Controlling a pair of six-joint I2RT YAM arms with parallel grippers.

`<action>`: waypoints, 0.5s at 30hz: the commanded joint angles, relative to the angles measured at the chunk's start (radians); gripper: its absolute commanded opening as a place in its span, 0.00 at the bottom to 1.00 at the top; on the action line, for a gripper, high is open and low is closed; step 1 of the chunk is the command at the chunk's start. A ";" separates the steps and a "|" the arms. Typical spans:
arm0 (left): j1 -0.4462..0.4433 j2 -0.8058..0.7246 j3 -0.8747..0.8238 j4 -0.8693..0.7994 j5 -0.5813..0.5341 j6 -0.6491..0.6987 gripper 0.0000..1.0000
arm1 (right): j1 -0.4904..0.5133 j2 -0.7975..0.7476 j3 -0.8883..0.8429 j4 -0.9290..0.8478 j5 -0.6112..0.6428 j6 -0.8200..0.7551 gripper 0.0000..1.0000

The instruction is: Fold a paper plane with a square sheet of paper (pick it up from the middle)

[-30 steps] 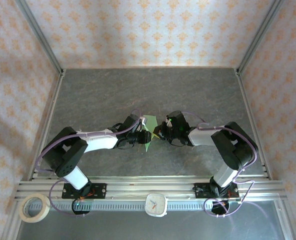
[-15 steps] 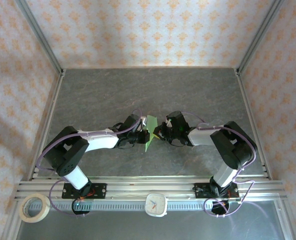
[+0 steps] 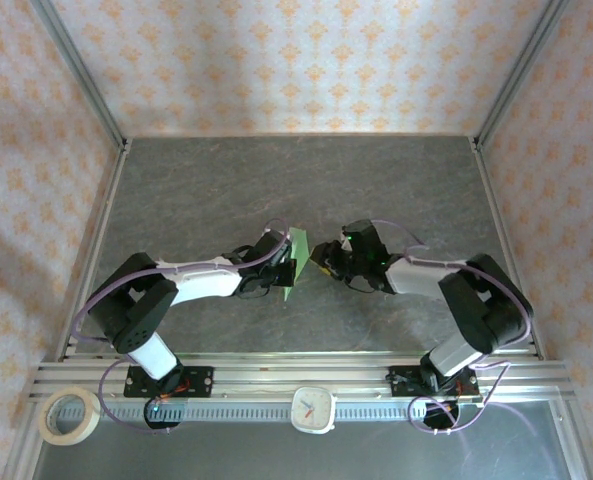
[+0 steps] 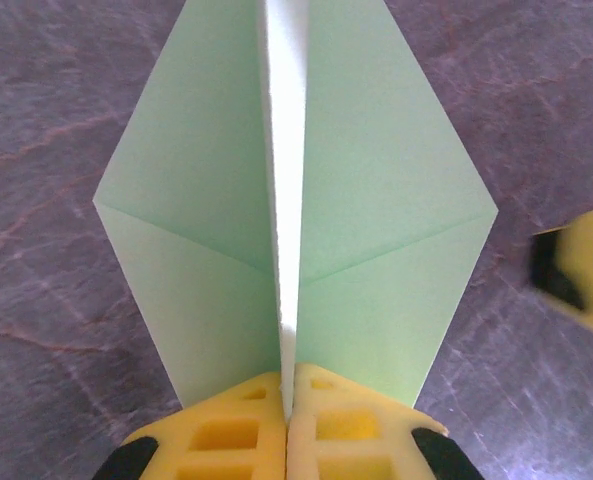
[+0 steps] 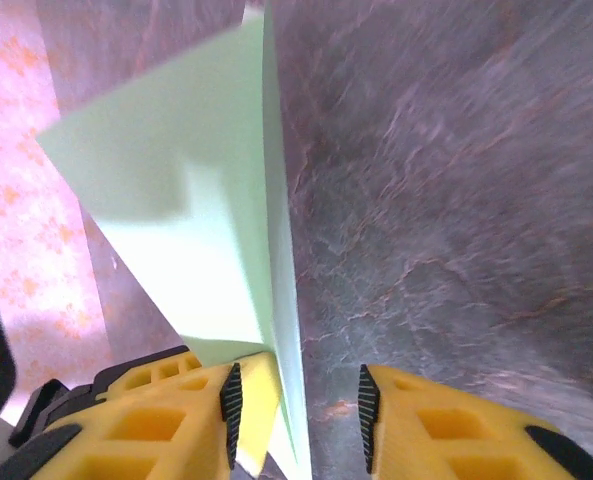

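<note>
- Since a second ago my right gripper has let go: its fingers now stand apart, with the lower edge of the paper plane between them
- My left gripper is clenched on the centre fold of the plane
- The plane stands upright over the middle of the table, between my two grippers

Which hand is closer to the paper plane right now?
Left. The left hand is shut on the paper plane's raised centre fold. The right hand is open, its fingers standing either side of the plane's edge without clamping it.
</note>
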 commanded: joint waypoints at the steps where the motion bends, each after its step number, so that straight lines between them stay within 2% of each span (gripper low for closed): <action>1: -0.010 -0.002 0.038 -0.091 -0.127 -0.035 0.07 | -0.039 -0.064 -0.054 -0.037 0.063 -0.013 0.39; 7: -0.025 0.018 0.061 -0.117 -0.159 -0.050 0.08 | -0.076 -0.115 -0.092 -0.057 0.057 -0.031 0.40; 15: -0.040 0.071 0.110 -0.165 -0.162 -0.053 0.09 | -0.077 -0.101 -0.096 -0.044 0.035 -0.033 0.40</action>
